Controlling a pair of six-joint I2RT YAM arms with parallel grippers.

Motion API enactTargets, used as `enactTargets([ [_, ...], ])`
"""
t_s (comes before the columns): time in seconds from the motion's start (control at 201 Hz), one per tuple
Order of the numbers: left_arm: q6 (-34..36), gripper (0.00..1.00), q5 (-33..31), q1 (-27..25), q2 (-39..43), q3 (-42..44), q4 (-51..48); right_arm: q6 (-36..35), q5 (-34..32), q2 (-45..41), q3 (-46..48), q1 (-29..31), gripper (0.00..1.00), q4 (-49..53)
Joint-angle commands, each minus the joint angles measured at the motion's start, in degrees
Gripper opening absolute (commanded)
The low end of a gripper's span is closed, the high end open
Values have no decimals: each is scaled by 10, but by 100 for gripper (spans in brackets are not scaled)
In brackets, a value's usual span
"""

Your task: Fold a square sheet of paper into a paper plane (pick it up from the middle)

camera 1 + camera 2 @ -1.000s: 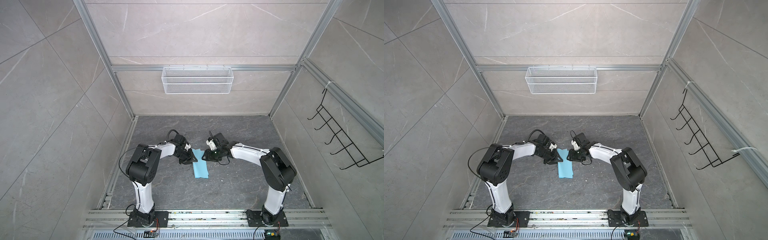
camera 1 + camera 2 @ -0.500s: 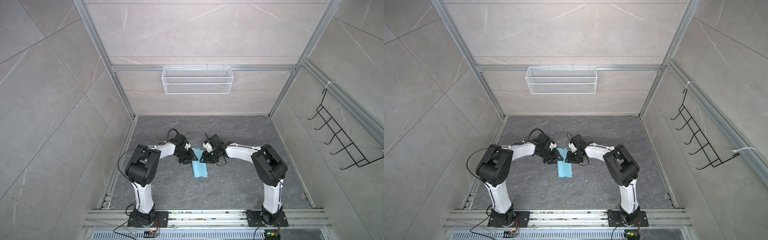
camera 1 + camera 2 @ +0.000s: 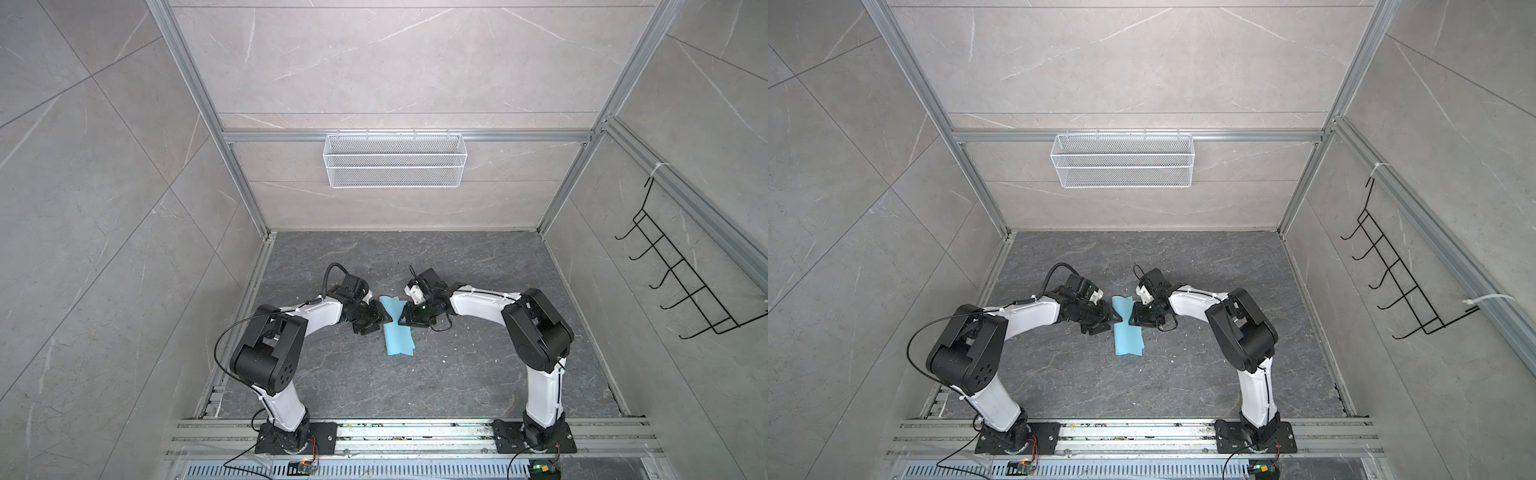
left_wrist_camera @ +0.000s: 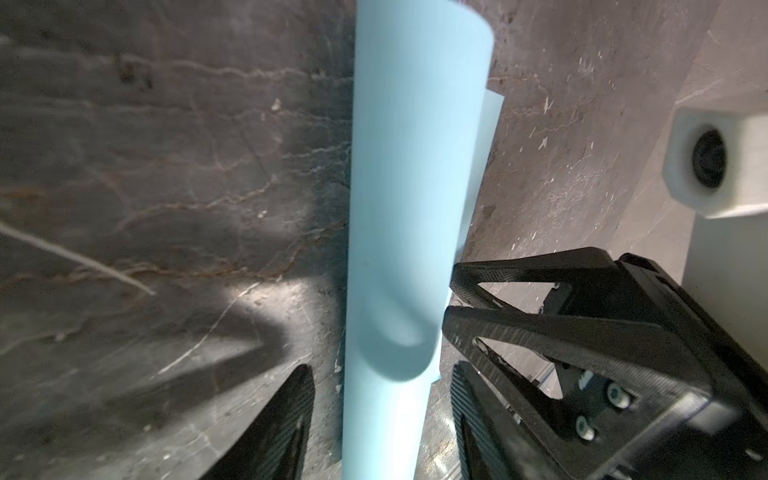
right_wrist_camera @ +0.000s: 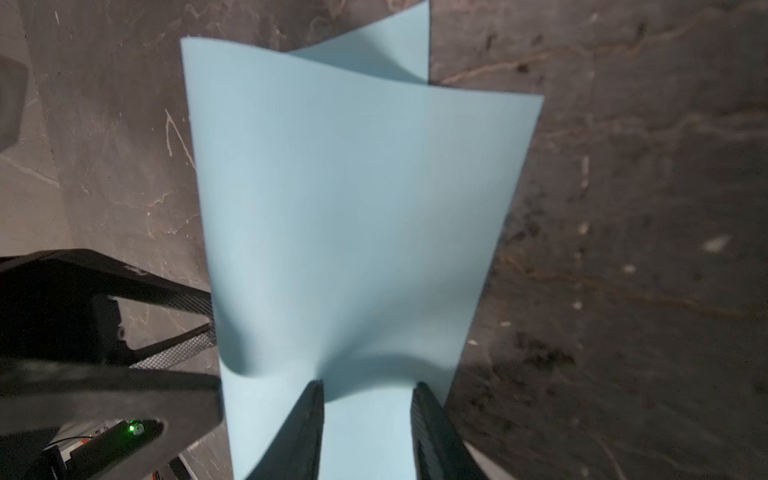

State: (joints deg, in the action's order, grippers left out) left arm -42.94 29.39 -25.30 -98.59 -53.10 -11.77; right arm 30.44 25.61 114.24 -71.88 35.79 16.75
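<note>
The centre fold seems underway: the left pincer (image 4: 382, 370) stands released astride the doubled square sheet of paper (image 4: 411, 187), the right pincer (image 5: 365, 384) sits at its edge with an unclear hold, and the crease likely needs pressing next.

**Left arm** (image 3: 316, 320) and **right arm** (image 3: 478, 305): the link shells were white and rounded. The joint housings (image 3: 266, 353) were black and boxy, with a cluster of small holes in the end face.
**Base plates** (image 3: 324, 440): these were flat and black.
**Cables** (image 3: 1059, 264): these were black and looped.
**Fingers** (image 4: 540, 336): these were black and cross-hatched, shaped as open triangular trusses, with pale screws (image 4: 617, 397) at the root.
**Camera housing** (image 4: 723, 166): this was white and faceted, with a dark lens.
</note>
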Motion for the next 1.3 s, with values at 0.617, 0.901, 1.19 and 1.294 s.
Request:
enactTargets([
  [0.617, -39, 32, -102, -7, -8, -8, -28, 52, -88, -79, 47, -19, 43, -57],
  [0.901, -5, 32, -87, -7, -22, -22, -51, 49, -90, -79, 55, -22, 43, -52],
  [1.19, 15, 32, -85, -9, -37, -28, -73, 47, -97, -81, 59, -22, 43, -49],
  [1.294, 22, 32, -85, -10, -41, -27, -79, 47, -98, -80, 62, -22, 43, -49],
])
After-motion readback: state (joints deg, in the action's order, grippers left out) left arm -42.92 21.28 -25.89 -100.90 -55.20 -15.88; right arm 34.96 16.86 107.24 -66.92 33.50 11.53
